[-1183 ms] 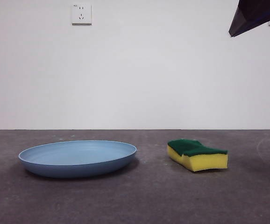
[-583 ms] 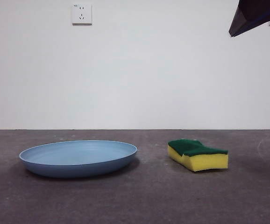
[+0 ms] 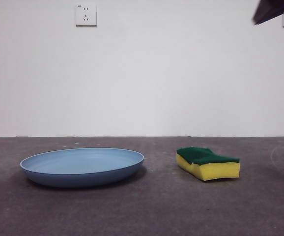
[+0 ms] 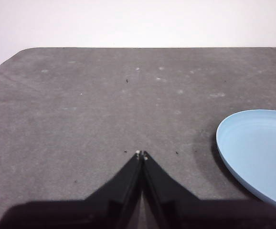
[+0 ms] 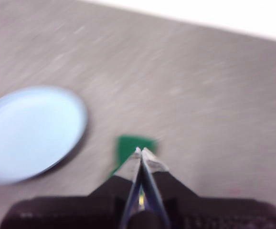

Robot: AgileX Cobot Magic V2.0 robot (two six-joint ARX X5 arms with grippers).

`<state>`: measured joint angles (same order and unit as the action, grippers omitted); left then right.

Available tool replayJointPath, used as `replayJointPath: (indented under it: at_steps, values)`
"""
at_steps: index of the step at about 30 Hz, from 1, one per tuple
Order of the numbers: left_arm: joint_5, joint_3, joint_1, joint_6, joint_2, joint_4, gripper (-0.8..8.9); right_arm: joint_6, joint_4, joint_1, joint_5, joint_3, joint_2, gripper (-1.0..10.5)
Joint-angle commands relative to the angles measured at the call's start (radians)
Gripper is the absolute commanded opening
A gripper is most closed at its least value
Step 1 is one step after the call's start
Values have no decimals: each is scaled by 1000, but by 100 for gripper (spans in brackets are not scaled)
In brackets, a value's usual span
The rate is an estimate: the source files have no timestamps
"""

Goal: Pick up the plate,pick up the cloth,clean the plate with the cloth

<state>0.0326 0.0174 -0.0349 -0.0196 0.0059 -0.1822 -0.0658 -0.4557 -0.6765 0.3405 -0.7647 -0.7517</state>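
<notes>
The plate lies flat on the table, untouched, with the sponge well apart from it on the same surface, green face up. Nothing has been lifted yet, so both pick-ups are judged still to come.

The left gripper hangs above bare table with its jaws pressed together, tips touching. From it the plate lies off to one side and slightly ahead, its near rim and much of its inside showing at the picture's edge. This arm looks the nearer one to the plate, so the plate is probably its job; it would have to swing toward that rim and open before it can grip.

The right gripper is also closed to a thin line and holds nothing. Its view is blurred, which suggests the arm is moving. The sponge sits almost straight ahead of and below its tips, partly hidden behind them, while the plate lies well off to the side. The sponge's long axis seems to run roughly along the line of the jaws, though the blur makes this uncertain. In the front view only a dark tip shows at an upper corner, high above the sponge's side of the table.

So the coming move turns on this: sponge ahead of the right gripper, plate beside the left, both needing to open first.
</notes>
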Motion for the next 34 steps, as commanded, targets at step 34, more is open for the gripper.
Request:
replayJointPath:
  at_steps: [34]
  values:
    - [-4,-14,-4,-6,-2,2,0,-29,275,583,-420,759,751,1]
